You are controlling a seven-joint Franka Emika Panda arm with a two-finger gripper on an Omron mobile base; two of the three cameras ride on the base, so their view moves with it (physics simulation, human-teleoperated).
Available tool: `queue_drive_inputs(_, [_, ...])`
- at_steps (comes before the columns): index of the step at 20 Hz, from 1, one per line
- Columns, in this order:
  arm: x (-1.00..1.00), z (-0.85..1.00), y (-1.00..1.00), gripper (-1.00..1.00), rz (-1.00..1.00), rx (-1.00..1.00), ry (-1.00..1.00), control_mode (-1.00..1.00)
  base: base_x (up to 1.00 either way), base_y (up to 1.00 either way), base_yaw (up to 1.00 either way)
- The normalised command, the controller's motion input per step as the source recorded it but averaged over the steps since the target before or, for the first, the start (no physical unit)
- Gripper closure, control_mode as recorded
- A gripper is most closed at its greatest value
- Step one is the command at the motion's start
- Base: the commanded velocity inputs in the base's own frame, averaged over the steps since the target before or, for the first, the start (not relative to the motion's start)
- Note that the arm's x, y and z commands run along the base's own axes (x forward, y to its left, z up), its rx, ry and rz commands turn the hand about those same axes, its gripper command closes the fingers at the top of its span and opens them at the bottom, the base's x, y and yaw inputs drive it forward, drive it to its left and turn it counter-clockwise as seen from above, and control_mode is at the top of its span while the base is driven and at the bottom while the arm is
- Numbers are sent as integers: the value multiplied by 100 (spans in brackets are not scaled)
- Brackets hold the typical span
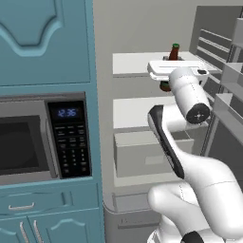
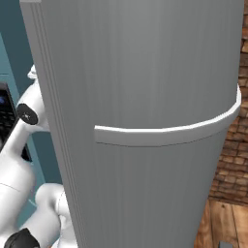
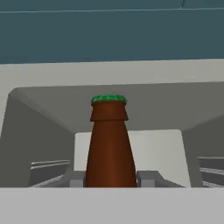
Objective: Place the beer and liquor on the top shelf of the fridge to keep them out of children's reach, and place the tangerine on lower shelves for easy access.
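Observation:
My gripper is shut on the beer, a brown bottle with a green cap that stands upright between the two fingers. In the left base view the beer pokes up above my hand, level with the top shelf of the open fridge. Its base shows just below the hand, at that shelf's front edge. Behind the bottle in the hand view lies the fridge's pale back wall. The lower shelves and a white drawer box sit below. The liquor and the tangerine are out of view.
The ribbed door racks stand close to the right of my arm. A microwave sits in teal cabinets to the left. In the right base view the grey fridge door with its handle stands close in front of the camera.

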Motion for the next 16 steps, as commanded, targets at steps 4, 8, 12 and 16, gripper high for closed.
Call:
queue_drive_inputs(4, [36,29,-20,100,-3,-7,0,-100,0,0,0])
queue_drive_inputs(8, [40,0,-28,100,-1,0,-3,-100,0,0,0])
queue_drive_inputs(12, [48,-9,-27,100,0,2,-9,-100,0,0,0])
queue_drive_inputs(16, [58,-3,-21,100,0,5,-4,-100,0,0,0])
